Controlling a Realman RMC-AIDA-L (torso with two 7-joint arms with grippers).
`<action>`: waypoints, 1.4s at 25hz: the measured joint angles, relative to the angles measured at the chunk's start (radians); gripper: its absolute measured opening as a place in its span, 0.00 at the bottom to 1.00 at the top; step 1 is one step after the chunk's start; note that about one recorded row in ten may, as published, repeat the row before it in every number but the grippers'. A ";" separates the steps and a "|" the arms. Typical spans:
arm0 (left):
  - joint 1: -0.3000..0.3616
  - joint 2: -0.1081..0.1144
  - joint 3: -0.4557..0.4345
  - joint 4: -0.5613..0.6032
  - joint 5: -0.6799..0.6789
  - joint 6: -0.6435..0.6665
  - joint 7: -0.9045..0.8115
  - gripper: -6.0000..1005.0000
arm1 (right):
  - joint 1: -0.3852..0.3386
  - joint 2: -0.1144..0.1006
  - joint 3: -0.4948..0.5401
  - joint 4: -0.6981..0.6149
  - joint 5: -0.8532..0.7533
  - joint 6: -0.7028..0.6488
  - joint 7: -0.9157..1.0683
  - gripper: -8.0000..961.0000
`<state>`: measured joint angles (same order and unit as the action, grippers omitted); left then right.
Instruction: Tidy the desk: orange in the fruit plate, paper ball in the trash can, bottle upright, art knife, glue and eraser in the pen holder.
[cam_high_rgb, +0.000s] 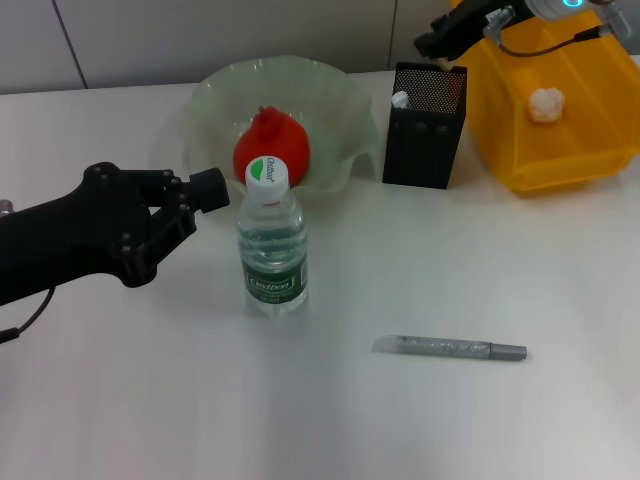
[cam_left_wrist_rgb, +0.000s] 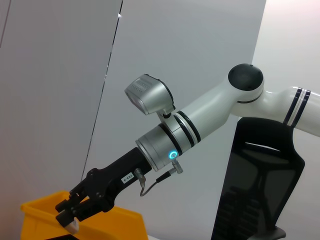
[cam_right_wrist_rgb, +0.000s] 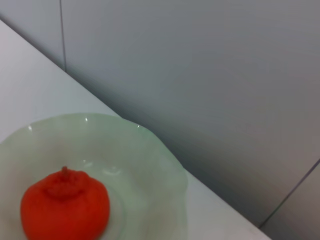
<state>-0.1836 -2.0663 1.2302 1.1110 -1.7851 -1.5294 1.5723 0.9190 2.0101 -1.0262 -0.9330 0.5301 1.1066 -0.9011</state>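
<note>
- The art knife (cam_high_rgb: 450, 348) lay nearest, alone on open desk (cam_high_rgb: 150, 400), with the upright bottle (cam_high_rgb: 271, 245) behind it.
- The left gripper (cam_high_rgb: 205, 190) hovered just left of the bottle's cap; its fingers were closed.
- The right gripper (cam_high_rgb: 440, 42) hung above the pen holder (cam_high_rgb: 424, 125); the left wrist view (cam_left_wrist_rgb: 70, 217) showed its fingers nearly pressed together.
- The orange (cam_high_rgb: 270, 148) sat in the fruit plate (cam_high_rgb: 215, 95); the right wrist view confirmed it.
- The paper ball (cam_high_rgb: 545, 104) lay in the trash can (cam_high_rgb: 570, 150).
</note>
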 joint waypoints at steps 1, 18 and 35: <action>0.001 0.000 0.000 0.000 0.000 0.000 0.000 0.01 | 0.000 0.001 0.000 0.005 0.002 -0.011 -0.003 0.32; 0.007 -0.001 0.003 -0.008 -0.001 0.000 0.002 0.01 | 0.006 0.009 0.000 0.118 0.087 -0.107 -0.087 0.33; 0.004 0.000 0.000 -0.023 0.000 0.000 0.007 0.01 | 0.001 0.014 -0.003 0.117 0.090 -0.085 -0.080 0.34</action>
<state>-0.1792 -2.0665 1.2302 1.0875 -1.7856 -1.5294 1.5797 0.9203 2.0245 -1.0293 -0.8163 0.6199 1.0216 -0.9810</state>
